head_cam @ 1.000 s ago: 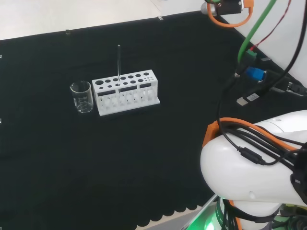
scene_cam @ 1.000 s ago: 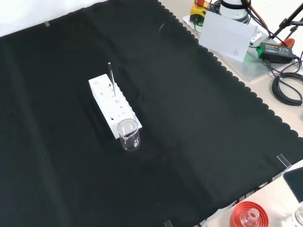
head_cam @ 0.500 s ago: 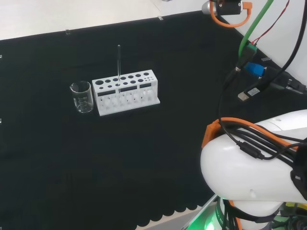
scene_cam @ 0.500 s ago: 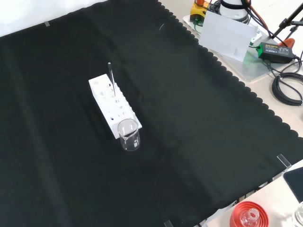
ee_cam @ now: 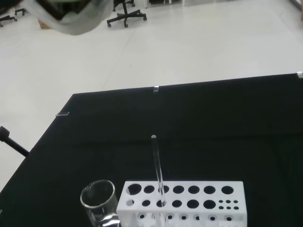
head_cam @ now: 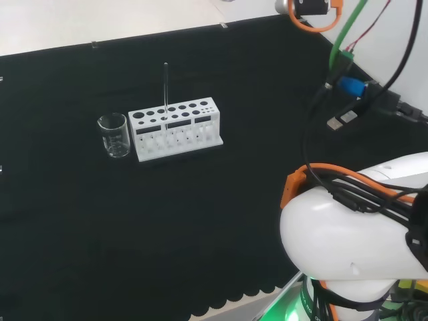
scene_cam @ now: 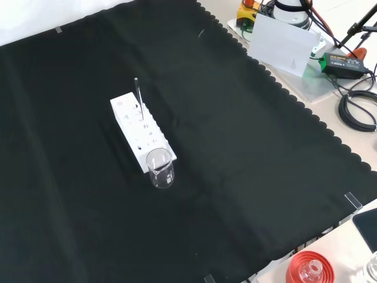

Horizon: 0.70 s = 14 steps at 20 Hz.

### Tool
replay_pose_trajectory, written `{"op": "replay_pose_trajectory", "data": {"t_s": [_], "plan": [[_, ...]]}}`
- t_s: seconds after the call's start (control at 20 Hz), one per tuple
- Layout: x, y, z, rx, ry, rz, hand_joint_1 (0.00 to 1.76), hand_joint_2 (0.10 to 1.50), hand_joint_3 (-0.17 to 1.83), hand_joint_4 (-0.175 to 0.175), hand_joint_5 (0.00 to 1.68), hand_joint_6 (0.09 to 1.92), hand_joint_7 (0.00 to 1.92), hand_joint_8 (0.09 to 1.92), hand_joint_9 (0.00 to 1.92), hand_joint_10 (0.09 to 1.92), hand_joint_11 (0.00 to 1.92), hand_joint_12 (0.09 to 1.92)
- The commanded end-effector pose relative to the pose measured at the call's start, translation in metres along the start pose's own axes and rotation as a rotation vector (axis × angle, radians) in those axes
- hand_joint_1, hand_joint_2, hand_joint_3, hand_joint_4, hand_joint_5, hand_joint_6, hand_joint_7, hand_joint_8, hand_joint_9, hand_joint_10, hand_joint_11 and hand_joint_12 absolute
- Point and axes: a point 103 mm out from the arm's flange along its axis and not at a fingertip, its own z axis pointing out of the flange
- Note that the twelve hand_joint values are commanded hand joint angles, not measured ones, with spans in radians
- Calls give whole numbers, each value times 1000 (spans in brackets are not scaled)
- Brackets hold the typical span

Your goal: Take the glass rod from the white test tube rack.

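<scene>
— Where the rack sits mid-table, what's in it?
— Glass rod (head_cam: 165, 87) upright in the white test tube rack (head_cam: 175, 128), clear beaker (head_cam: 114, 135) just beside.
— Robot hand (ee_cam: 71, 16)?
— Blurred white part in wrist view; can't tell its fingers. Arm link (head_cam: 354, 234) at head view's right.

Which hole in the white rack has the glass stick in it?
The glass rod stands upright in a small hole near the white test tube rack's beaker end. The other holes look empty.
</scene>
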Motion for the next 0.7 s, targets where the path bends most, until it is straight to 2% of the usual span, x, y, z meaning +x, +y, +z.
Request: {"op": "replay_pose_trajectory", "data": {"t_s": [0.05,0.2,0.35,0.6,0.7], "plan": [[4,32,9,23,19,-34,834,576,620,-175,375,574,471,912,620,841,474,1339],[0,46,10,29,25,-49,835,574,623,-175,374,617,475,916,631,845,492,1339],[-5,61,15,60,46,-44,836,572,623,-172,373,626,473,918,635,847,501,1342],[-19,80,28,145,80,-25,814,563,615,-41,339,565,370,979,549,922,430,1415],[-26,85,34,160,92,-25,803,562,609,-2,329,513,332,1001,511,956,399,1440]]}}
